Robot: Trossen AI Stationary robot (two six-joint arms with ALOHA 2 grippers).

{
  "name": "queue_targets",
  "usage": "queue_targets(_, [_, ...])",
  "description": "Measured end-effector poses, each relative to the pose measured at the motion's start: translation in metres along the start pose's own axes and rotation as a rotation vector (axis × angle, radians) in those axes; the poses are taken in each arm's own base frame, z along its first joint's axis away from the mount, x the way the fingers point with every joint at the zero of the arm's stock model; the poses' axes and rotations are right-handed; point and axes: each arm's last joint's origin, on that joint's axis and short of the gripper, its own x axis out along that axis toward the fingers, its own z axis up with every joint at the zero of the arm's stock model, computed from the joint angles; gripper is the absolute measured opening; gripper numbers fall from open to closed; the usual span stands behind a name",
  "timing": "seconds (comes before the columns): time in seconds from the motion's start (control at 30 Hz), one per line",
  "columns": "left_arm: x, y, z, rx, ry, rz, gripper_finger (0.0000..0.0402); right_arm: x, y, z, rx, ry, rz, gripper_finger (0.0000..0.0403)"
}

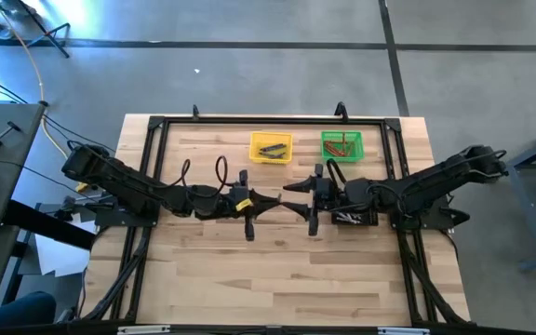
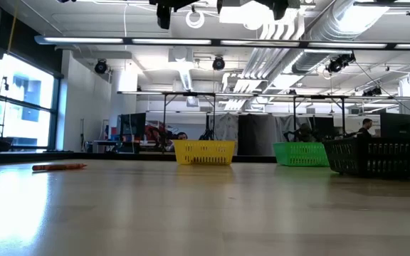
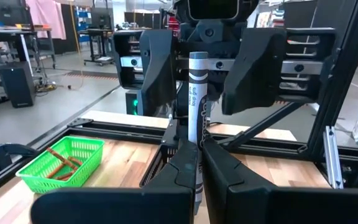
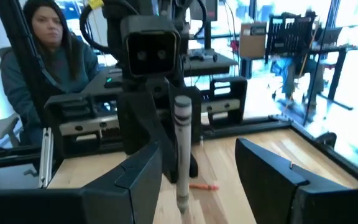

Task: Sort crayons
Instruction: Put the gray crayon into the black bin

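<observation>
Both arms meet high above the table's middle. My left gripper (image 3: 199,144) (image 1: 282,198) is shut on a grey crayon (image 3: 197,93) that stands upright. My right gripper (image 4: 197,146) (image 1: 307,197) faces it, open, with one finger on each side of the grey crayon (image 4: 182,143) and touching nothing. An orange crayon (image 4: 202,185) (image 2: 59,167) lies flat on the table. The yellow bin (image 1: 271,147) holds grey-blue crayons. The green bin (image 1: 341,144) (image 3: 64,163) holds orange-brown ones. My left gripper pinches the grey crayon's lower half (image 3: 197,163) between its two fingers. The fingers lie level and run across the crayon. The crayon stands upright with its flat end (image 3: 198,57) up, lifted well clear of the table.
A black ribbed tray (image 2: 379,158) (image 1: 354,218) sits under my right arm, near the green bin. A black frame (image 1: 156,130) runs along the table's far edge and sides. A person (image 4: 45,56) sits beyond the table behind my left arm. Bare wood fills the near half.
</observation>
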Motion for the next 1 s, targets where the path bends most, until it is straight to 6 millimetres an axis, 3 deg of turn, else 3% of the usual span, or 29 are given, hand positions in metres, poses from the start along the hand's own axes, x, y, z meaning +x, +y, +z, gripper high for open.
queue_targets(1.0, [0.000,0.001,0.001,0.014,-0.009,0.004,0.0001,0.013,-0.001,-0.003,0.031,-0.088,-0.009,0.0197])
